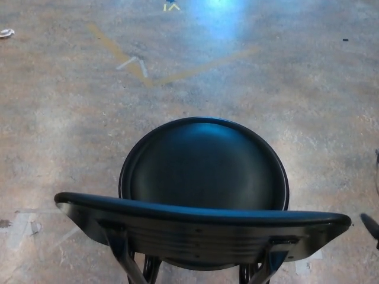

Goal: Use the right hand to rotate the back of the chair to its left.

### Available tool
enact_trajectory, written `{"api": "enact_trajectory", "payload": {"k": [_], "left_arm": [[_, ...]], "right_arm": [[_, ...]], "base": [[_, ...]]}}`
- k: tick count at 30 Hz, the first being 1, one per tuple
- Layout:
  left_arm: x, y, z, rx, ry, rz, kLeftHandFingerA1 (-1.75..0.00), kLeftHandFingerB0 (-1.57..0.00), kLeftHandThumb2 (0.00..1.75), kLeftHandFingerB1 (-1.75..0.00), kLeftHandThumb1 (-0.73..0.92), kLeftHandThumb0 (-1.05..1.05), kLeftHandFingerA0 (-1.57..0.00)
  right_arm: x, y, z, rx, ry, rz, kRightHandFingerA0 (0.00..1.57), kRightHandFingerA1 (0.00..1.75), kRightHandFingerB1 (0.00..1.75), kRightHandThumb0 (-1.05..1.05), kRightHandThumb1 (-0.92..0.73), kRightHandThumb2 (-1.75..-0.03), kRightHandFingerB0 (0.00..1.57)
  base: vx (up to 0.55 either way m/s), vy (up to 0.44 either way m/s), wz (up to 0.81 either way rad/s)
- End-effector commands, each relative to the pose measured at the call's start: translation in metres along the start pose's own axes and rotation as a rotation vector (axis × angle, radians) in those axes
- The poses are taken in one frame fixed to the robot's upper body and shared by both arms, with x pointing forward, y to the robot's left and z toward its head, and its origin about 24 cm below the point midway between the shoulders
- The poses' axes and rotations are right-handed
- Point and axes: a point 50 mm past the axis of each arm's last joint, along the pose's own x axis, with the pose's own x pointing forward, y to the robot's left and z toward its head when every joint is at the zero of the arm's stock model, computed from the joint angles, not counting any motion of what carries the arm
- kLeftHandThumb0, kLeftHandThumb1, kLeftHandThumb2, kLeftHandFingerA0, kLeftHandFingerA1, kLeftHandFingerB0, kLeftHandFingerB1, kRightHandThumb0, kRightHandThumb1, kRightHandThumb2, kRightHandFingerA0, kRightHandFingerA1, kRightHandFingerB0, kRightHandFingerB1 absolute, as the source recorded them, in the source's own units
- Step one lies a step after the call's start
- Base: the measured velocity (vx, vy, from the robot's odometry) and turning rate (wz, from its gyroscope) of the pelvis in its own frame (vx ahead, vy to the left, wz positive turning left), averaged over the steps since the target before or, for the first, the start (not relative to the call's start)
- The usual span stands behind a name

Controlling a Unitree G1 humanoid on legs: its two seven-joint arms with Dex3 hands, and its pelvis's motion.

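Note:
A black chair stands right in front of me, seen from above and behind. Its curved backrest [201, 220] runs across the bottom of the head view, and the round seat [204, 163] lies beyond it. A small dark part of my right hand [371, 226] shows at the picture's right edge, just beyond the backrest's right end and apart from it. Too little of that hand shows to tell how it stands. My left hand is out of the picture.
The chair's metal legs [133, 266] show under the backrest. The concrete floor carries yellow tape lines [124, 56] at the far left, pale tape marks [23, 228] near the left, and a thin dark cable [377, 157] at the right edge.

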Motion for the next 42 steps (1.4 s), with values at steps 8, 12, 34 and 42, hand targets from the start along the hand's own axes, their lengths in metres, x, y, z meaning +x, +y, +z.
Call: {"api": "enact_trajectory", "payload": {"k": [8,12,34,42], "left_arm": [[-0.001,-0.001,-0.012,0.023,0.042,0.008,-0.54,-0.56,0.64,-0.45,0.79,-0.49,-0.62],[-0.001,0.0,-0.012,0.04,0.04,0.012,-0.55,-0.57,0.64,-0.46,0.8,-0.5,-0.63],[0.0,0.0,-0.005,0.085,0.036,0.008,-0.52,-0.56,0.63,-0.43,0.77,-0.52,-0.58],[-0.001,0.002,-0.008,0.03,0.025,0.011,-0.51,-0.57,0.63,-0.44,0.76,-0.48,-0.61]], "right_arm": [[-0.01,-0.005,0.058,-0.156,-0.522,0.087,0.0,0.0,0.0,-1.05,-0.78,-0.75,0.0],[-0.013,-0.005,0.059,-0.205,-0.543,0.105,0.0,0.0,0.07,-1.05,-0.78,-0.84,0.0],[-0.045,-0.017,0.058,-0.388,-0.68,0.22,0.0,0.45,0.44,-1.03,-0.72,-1.22,0.0],[-0.055,-0.007,0.056,-0.455,-0.69,0.307,0.0,0.0,0.0,-1.05,-0.8,-0.74,0.0]], "base": [[0.0,0.0,0.0],[0.0,0.0,0.0],[0.0,0.0,0.0],[0.0,0.0,0.0]]}}
